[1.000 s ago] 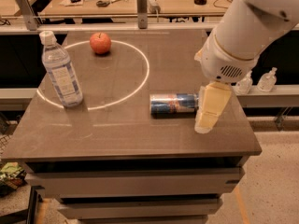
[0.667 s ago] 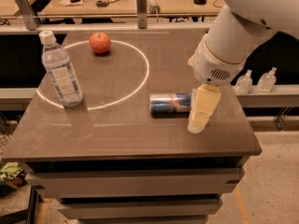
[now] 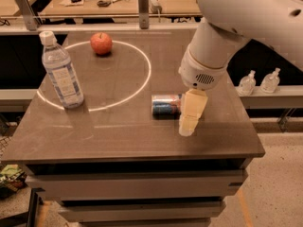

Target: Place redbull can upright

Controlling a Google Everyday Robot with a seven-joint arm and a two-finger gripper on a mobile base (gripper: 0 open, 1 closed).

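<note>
Camera view looking down on a dark table point(image 3: 118, 141). Toward its right side the redbull can point(image 3: 164, 106) lies on its side, so it is not yet upright. A white robot arm reaches down from the upper right, and its cream gripper point(image 3: 187, 125) hangs at the can's right end, partly covering it — seemingly placed to take hold there. Whether it is wide or narrow cannot be told. Well apart to the left stands a water bottle point(image 3: 61, 74), with an apple point(image 3: 101, 43) farther back — neither crowds the can.
</note>
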